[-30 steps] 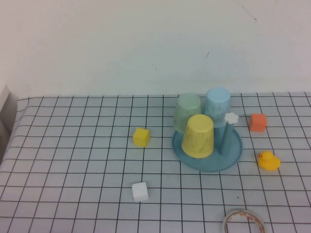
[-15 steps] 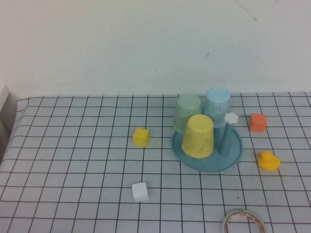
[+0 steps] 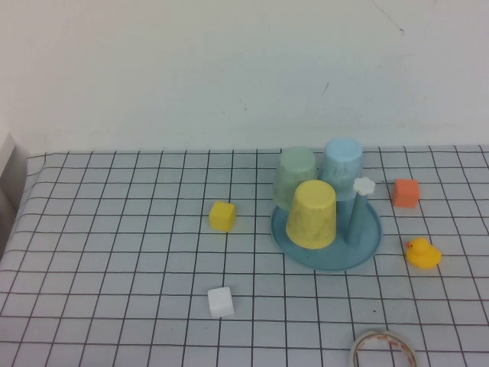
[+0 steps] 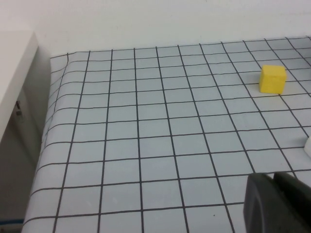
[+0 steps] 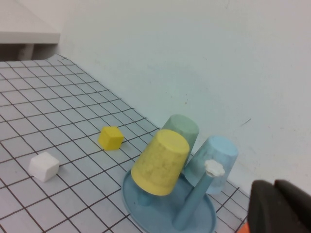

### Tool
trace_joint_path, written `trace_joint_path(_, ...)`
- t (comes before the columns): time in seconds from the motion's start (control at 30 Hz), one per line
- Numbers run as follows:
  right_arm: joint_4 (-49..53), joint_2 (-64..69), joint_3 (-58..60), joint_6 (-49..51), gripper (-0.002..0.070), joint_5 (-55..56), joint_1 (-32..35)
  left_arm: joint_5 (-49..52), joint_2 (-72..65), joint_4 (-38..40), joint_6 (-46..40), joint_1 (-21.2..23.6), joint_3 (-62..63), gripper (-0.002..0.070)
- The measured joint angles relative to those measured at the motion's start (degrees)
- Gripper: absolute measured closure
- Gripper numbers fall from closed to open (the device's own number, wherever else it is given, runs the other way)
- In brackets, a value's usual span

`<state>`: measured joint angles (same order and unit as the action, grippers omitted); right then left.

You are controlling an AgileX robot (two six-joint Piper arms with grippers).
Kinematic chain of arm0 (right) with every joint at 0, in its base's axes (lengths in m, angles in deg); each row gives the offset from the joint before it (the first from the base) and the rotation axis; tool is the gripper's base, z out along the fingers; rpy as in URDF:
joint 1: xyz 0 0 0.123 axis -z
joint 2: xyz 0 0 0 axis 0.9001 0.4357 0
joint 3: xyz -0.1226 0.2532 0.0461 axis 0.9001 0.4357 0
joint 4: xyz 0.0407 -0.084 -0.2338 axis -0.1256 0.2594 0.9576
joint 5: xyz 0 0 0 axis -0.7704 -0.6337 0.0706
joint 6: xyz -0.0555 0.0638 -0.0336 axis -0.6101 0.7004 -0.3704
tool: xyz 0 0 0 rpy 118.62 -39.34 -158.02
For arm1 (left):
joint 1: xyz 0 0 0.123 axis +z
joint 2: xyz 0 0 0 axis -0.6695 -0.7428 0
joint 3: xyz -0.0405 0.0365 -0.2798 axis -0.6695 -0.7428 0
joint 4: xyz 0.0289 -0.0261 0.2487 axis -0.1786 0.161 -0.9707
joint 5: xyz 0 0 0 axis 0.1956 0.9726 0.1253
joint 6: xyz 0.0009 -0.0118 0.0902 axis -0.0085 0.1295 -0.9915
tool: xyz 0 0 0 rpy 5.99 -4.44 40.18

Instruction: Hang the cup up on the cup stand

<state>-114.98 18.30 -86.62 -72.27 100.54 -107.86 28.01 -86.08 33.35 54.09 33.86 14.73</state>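
On the stand (image 3: 327, 243), the yellow cup (image 3: 312, 214) sits upside down over a peg, with a green cup (image 3: 296, 176) and a blue cup (image 3: 341, 165) behind and one white-capped peg (image 3: 358, 212) bare. Only the wrist views show the hands: the left hand (image 4: 277, 204) is closed above the gridded surface (image 3: 114, 252), the right hand (image 5: 282, 206) closed beside the stand. Around lie a yellow block (image 3: 222, 215), white block (image 3: 220, 301), orange block (image 3: 406, 193), duck (image 3: 422, 253) and tape roll (image 3: 383, 349).

cups: 3 — yellow cup (image 3: 311, 214), green cup (image 3: 296, 176), blue cup (image 3: 341, 168); cup stand (image 3: 367, 243): 1; cubes: 3 — yellow cube (image 3: 222, 215), white cube (image 3: 220, 302), orange cube (image 3: 405, 193); rubber duck (image 3: 422, 253): 1; tape roll (image 3: 382, 349): 1
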Motion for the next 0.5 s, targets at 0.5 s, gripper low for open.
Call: trace_joint_path(0.5,0.0,0.0,0.0,0.0,0.0678,0.0,0.0,0.0,0.0,-0.1,-0.4,1.5,0.0,0.0675)
